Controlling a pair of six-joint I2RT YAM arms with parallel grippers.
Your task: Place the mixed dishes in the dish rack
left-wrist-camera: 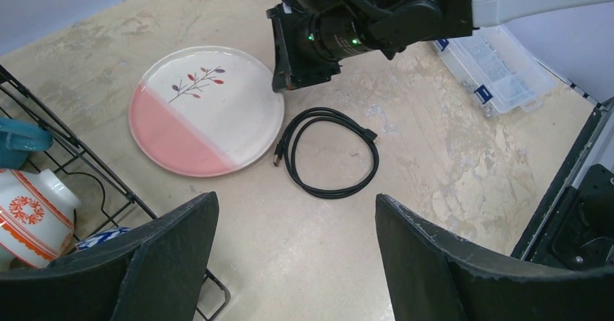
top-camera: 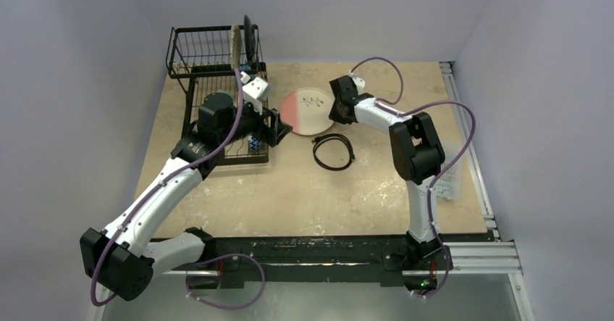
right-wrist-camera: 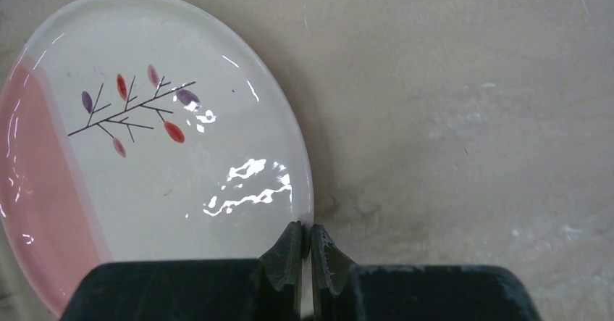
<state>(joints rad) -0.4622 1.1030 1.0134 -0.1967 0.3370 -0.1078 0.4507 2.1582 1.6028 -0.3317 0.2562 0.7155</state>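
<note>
Well, the rack (top-camera: 210, 46) sits just behind and to the left of the left gripper (left-wrist-camera: 295, 212), with a red-patterned bowl (left-wrist-camera: 32, 216) already in it beside that gripper's left finger. The left gripper hangs with its jaws spread wide and nothing between them. The plate (left-wrist-camera: 206, 111) lies flat on the table ahead of it and a little to its left, apart from the rack.

Further right, the right gripper (right-wrist-camera: 305, 234) has its tips pinched narrow right at the plate's near rim. We cannot tell whether the rim is truly caught between them or only touched. A cable (left-wrist-camera: 329, 154) coils just beside the plate, on the near side of the right gripper.

We judge the step in hand to be getting this plate up off the table. To do it well, we want a firm bite on the rim before lifting, since a glazed plate lying flat probably slips easily. We tip the edge up slowly and keep the wrist clear of the cable. The open left gripper is placed well to take the raised edge and carry the plate back to the slots.
</note>
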